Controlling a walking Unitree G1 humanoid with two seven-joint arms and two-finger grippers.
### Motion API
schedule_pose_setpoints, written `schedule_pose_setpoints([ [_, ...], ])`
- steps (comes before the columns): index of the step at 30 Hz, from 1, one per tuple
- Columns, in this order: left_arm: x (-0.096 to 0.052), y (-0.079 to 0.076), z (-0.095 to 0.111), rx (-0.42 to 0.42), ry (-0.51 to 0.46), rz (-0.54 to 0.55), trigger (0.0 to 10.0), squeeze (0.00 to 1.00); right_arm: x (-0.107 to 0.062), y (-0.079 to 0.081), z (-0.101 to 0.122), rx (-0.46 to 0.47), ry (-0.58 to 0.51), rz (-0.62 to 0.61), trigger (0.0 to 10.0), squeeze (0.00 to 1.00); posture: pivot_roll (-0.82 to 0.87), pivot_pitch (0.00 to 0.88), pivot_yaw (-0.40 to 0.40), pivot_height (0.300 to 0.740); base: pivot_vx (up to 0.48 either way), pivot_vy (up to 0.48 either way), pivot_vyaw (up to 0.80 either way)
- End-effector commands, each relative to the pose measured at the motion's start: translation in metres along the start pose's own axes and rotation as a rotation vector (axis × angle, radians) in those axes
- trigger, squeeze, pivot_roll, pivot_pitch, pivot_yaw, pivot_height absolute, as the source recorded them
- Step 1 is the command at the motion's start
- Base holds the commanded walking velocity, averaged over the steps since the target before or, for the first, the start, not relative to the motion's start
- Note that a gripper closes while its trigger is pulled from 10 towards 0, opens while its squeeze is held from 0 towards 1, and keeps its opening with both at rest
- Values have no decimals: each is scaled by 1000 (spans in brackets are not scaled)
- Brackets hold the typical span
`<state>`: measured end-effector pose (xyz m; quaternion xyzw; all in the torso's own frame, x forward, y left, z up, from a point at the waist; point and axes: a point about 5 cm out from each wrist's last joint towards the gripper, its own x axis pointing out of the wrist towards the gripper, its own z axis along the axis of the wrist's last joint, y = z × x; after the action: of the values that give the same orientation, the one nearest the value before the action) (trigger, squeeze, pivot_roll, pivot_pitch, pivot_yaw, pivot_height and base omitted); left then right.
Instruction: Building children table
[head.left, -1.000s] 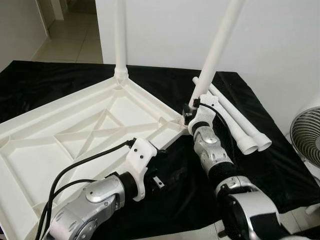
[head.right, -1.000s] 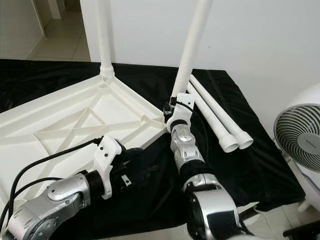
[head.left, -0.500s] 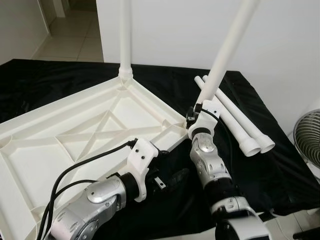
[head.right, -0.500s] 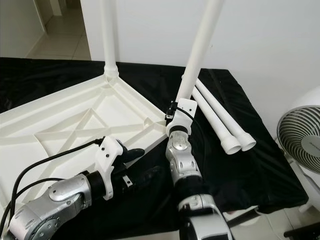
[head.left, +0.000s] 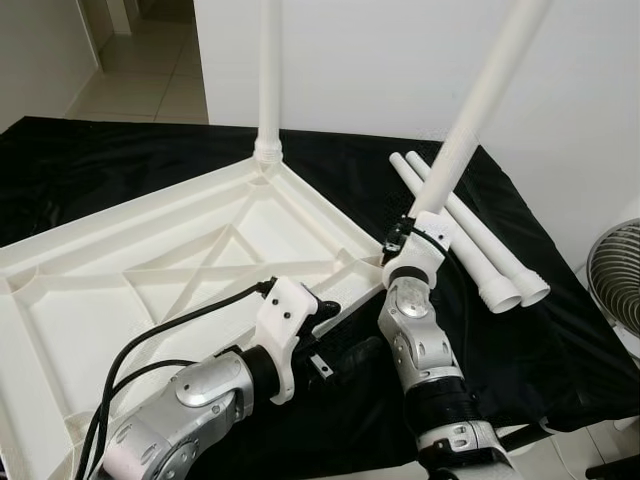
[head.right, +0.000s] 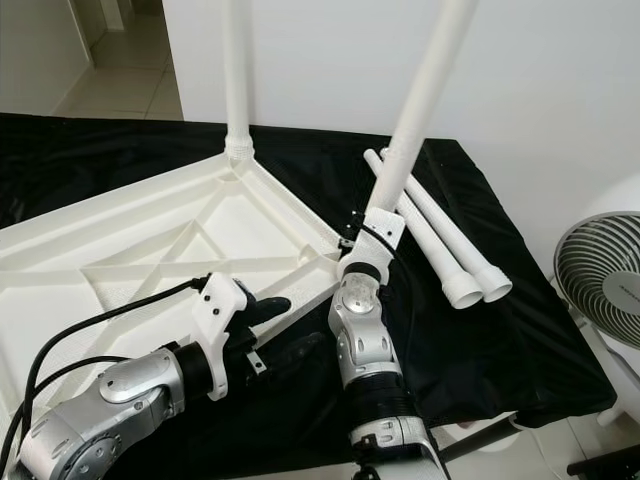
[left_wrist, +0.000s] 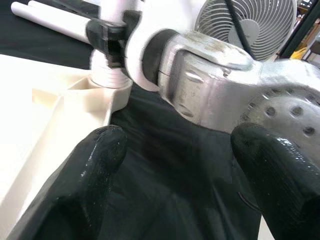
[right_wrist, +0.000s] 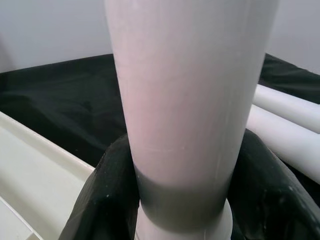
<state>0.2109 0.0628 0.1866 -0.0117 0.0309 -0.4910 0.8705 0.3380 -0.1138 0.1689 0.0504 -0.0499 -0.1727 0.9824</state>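
The white children's tabletop (head.left: 130, 300) lies upside down on a black cloth. One white leg (head.left: 268, 80) stands upright in its far corner. At the near right corner a second leg (head.left: 475, 110) leans to the right, its ribbed end (left_wrist: 111, 70) at the corner socket. My right gripper (head.left: 405, 232) is shut on this leg just above the socket, fingers (right_wrist: 107, 195) on either side of it. My left gripper (head.left: 325, 310) is open and holds nothing, close to the tabletop's near edge, left of the right wrist. Two loose legs (head.left: 470, 240) lie side by side on the cloth at the right.
A standing fan (head.left: 612, 270) is off the cloth's right edge. A white wall rises right behind the work area. A tiled hallway (head.left: 140, 60) opens at the back left. The black cloth (head.left: 560, 340) ends near my body at the front.
The tabletop has shifted a little. My right arm is drawn back a little, still gripping the leaning leg at the corner. The left gripper's finger now shows beside the tabletop's edge.
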Motion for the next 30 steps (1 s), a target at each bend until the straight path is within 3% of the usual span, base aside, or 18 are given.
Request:
schedule_pose_setpoints([
  [1, 1, -3, -2, -12, 7, -21, 10000, 0, -6, -6, -15, -33, 65, -63, 10000, 0, 81, 78, -95, 740, 0, 0, 0],
  [12, 1, -3, -2, -12, 7, -24, 10000, 0, -1, -9, -10, -36, 40, -19, 10000, 0, 76, 83, -89, 740, 0, 0, 0],
  [13, 1, -2, -2, -12, 7, -24, 10000, 0, 1, -10, -9, -36, 31, -1, 10000, 522, 75, 84, -87, 740, 0, 0, 0],
  [14, 1, -2, -2, -12, 7, -24, 10000, 0, 1, -10, -9, -36, 31, -1, 10000, 522, 75, 84, -87, 740, 0, 0, 0],
  [15, 1, -2, -2, -12, 7, -24, 10000, 0, 4, -11, -7, -30, 21, 20, 10000, 1000, 74, 86, -86, 740, 0, 0, 0],
  [24, 2, -2, -1, -9, 4, -25, 10000, 0, 7, -13, -1, 12, -9, 115, 10000, 1000, 68, 89, -81, 740, 0, 0, 0],
  [25, 2, -2, -1, -9, 3, -25, 10000, 0, 9, -12, 0, 15, -10, 139, 10000, 494, 66, 90, -80, 740, 0, 0, 0],
  [26, 2, -2, -1, -9, 3, -25, 10000, 0, 9, -12, 0, 15, -10, 139, 10000, 494, 66, 90, -80, 740, 0, 0, 0],
  [27, 3, -2, -1, -10, 2, -25, 10000, 0, 11, -12, 1, 11, -16, 174, 10000, 0, 66, 90, -80, 740, 0, 0, 0],
  [30, 3, -2, -1, -10, 1, -25, 10000, 0, 13, -11, 2, 8, -20, 198, 10000, 0, 66, 90, -80, 740, 0, 0, 0],
])
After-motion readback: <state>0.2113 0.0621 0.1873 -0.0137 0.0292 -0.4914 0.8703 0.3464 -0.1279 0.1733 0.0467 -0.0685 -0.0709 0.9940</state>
